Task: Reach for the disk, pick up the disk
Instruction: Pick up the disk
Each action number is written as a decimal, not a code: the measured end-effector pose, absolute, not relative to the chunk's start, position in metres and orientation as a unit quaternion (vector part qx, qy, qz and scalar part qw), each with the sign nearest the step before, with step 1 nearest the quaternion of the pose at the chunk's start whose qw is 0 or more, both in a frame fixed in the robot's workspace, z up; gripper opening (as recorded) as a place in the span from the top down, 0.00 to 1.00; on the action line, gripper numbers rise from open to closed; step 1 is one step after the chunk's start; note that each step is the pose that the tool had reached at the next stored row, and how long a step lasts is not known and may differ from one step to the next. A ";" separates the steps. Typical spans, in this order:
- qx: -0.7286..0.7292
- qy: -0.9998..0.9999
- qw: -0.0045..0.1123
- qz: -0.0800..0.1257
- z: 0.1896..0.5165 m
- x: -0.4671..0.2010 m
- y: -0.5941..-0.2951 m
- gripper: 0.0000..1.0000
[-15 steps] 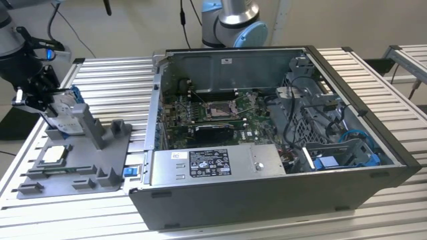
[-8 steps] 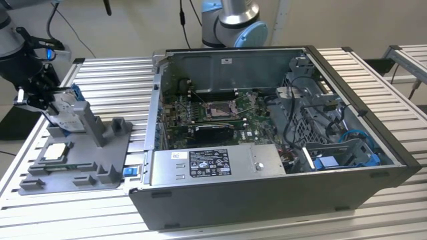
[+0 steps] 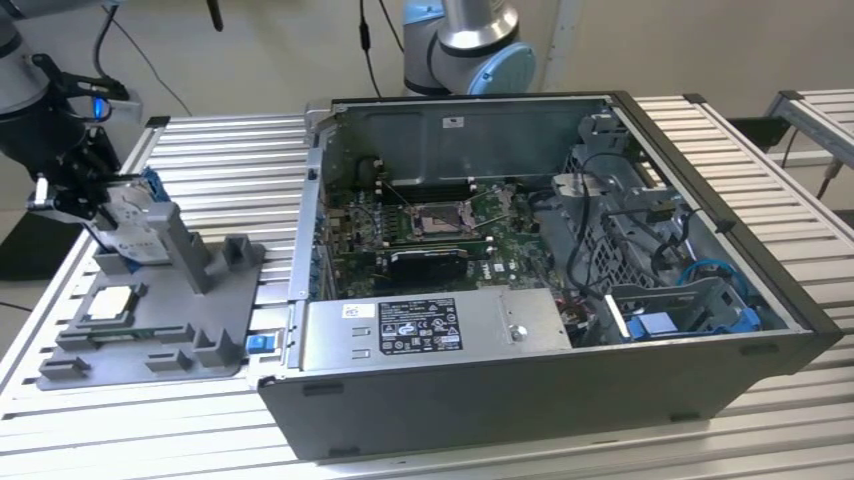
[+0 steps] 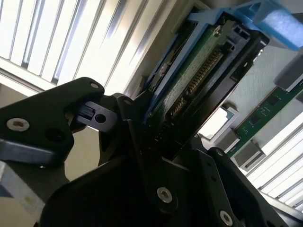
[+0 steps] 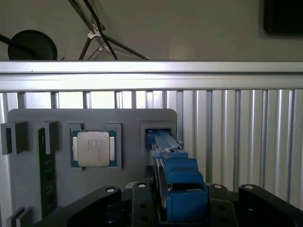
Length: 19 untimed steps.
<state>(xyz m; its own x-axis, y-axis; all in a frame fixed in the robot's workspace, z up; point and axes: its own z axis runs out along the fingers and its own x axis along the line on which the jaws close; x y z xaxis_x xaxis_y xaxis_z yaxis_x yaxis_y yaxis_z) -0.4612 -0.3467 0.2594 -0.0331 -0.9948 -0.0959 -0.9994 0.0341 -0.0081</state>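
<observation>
Two fingers (image 5: pixel 141 201) of end effector (image 5: pixel 177 210) pinch blue-bracketed silver-grey metal disk (image 4: pixel 199 78); upright stance in grey plastic fixture (image 5: pixel 128 156) ahead gives me graspable edges.

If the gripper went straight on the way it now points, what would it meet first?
The disk: in the first wrist view it stands directly ahead of the gripper, slotted upright in the grey holder. Beyond it, the holder itself would probably come next, though depth is hard to judge.

disk (image 5: pixel 182 191): blue bracket | fixture (image 5: pixel 129 142): grey | table (image 5: pixel 246 132): silver ribbed
</observation>
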 end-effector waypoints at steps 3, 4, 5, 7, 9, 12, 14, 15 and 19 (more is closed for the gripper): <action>-0.694 0.718 0.037 0.030 0.260 -0.461 -0.346 1.00; -0.694 0.718 0.037 0.030 0.260 -0.461 -0.346 1.00; -0.694 0.718 0.037 0.030 0.260 -0.461 -0.346 1.00; -0.694 0.718 0.037 0.030 0.261 -0.461 -0.346 1.00; -0.694 0.718 0.037 0.030 0.263 -0.461 -0.346 1.00; -0.694 0.718 0.037 0.030 0.268 -0.461 -0.346 1.00; -0.694 0.718 0.037 0.030 0.271 -0.461 -0.346 1.00; -0.694 0.718 0.037 0.030 0.273 -0.461 -0.346 1.00; -0.694 0.718 0.037 0.030 0.280 -0.461 -0.346 1.00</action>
<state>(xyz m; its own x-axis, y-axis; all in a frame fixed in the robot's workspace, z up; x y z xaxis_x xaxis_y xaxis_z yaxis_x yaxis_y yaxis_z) -0.4612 -0.3457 0.2796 -0.0332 -0.9949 -0.0953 -0.9994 0.0341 -0.0080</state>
